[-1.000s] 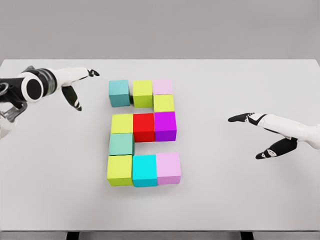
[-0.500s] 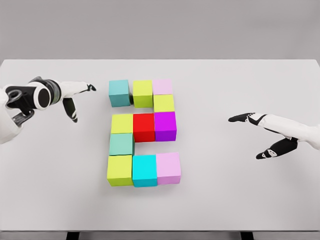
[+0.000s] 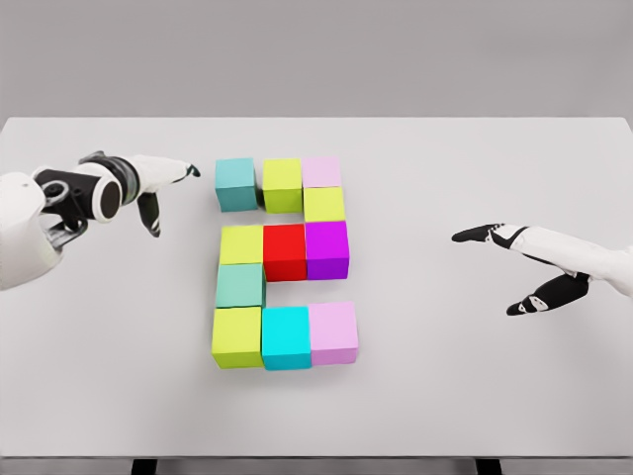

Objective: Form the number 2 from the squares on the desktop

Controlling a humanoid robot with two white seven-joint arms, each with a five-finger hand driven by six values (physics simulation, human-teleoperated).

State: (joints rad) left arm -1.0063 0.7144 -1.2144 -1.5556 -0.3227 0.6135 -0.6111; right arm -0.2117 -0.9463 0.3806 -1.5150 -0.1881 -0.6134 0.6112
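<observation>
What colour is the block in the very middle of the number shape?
Red: the middle block sits between a yellow-green block and a purple one, seen in the head view.

**Block colours around the red cube**

The surface [image 3: 495, 376] is plain pale grey. Around the red cube [image 3: 284, 250]: purple cube [image 3: 327, 248] to its right, yellow-green cube [image 3: 240, 244] to its left, cyan cube [image 3: 286, 336] below. Both white arms end in black-tipped fingers [image 3: 189, 170].

A pale grey table [image 3: 475, 396] stands before a plain grey wall [image 3: 316, 54] under even light.
</observation>
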